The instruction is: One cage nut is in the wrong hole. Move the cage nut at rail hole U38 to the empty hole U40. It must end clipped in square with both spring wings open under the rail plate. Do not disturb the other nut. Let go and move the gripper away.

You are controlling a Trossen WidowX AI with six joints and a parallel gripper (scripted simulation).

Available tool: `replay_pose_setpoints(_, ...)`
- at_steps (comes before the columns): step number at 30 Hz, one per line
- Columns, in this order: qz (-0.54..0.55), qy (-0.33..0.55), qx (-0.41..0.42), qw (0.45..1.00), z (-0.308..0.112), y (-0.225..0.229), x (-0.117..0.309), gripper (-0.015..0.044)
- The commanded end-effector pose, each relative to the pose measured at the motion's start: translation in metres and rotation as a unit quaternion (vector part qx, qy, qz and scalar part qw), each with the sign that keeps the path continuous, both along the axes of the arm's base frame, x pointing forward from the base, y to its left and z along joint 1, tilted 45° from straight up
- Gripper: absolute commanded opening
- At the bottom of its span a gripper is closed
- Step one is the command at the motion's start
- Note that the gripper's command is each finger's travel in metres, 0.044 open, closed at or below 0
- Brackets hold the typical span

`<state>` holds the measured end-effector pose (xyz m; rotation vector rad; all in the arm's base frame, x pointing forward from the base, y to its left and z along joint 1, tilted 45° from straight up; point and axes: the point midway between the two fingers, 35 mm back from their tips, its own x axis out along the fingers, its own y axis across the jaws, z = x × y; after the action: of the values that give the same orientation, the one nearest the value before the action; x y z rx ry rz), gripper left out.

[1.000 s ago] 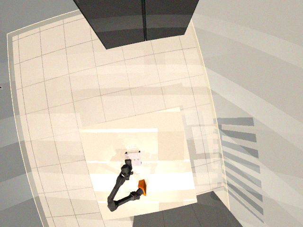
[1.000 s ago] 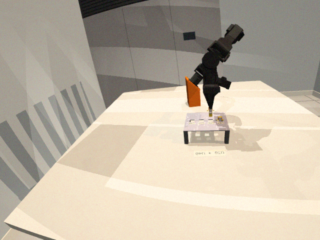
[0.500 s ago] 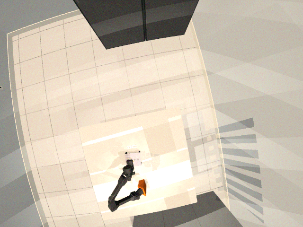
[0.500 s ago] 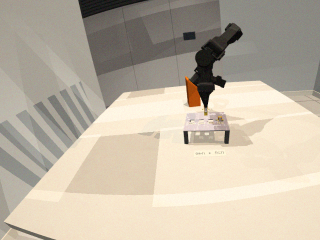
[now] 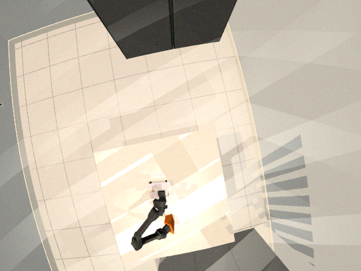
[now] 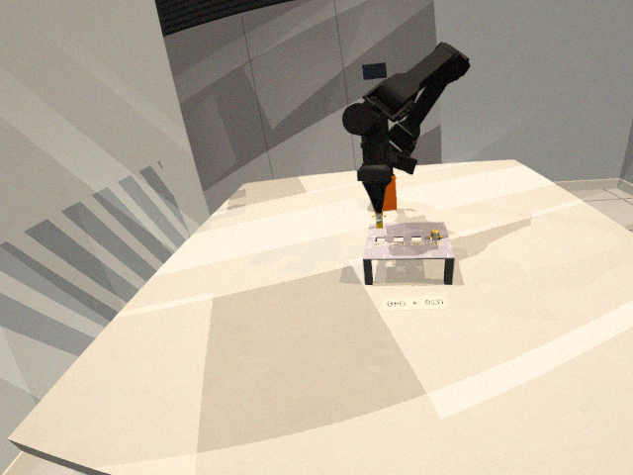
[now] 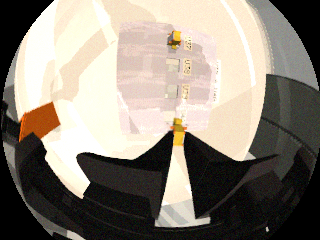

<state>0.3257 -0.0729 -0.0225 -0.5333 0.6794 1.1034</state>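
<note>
Where visible, gripper [image 6: 379,210] [image 7: 178,134] apparently holds one nut [image 6: 379,223] [image 7: 178,136].

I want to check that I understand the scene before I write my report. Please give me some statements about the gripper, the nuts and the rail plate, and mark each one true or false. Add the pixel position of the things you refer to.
1. The gripper [image 6: 379,212] [image 7: 178,134] is shut on a cage nut [image 6: 379,224] [image 7: 178,137]. True.
2. The other nut [image 6: 434,235] [image 7: 174,39] sits at the U40 end of the rail plate [image 6: 408,252] [image 7: 142,75]. False: it sits at the opposite end, at U37.
3. The orange block [image 5: 169,221] [image 6: 390,194] [image 7: 40,121] stands on the rail plate. False: it is beside the plate, on the table.
4. The held nut is already clipped into U40. False: it is above the plate.
5. The U38 hole [image 6: 416,238] [image 7: 173,65] has no nut in it. True.
</note>
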Motion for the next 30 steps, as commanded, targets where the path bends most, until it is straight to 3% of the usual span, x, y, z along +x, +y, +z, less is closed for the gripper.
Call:
replay_pose_setpoints(1, 0.005, 0.003, 0.001, 1.0, -0.0009, -0.0003, 0.001, 0.0028)
replay_pose_setpoints(30, 0.039, 0.036, 0.011, 0.999, -0.0061, 0.0041, 0.0059, 0.0028)
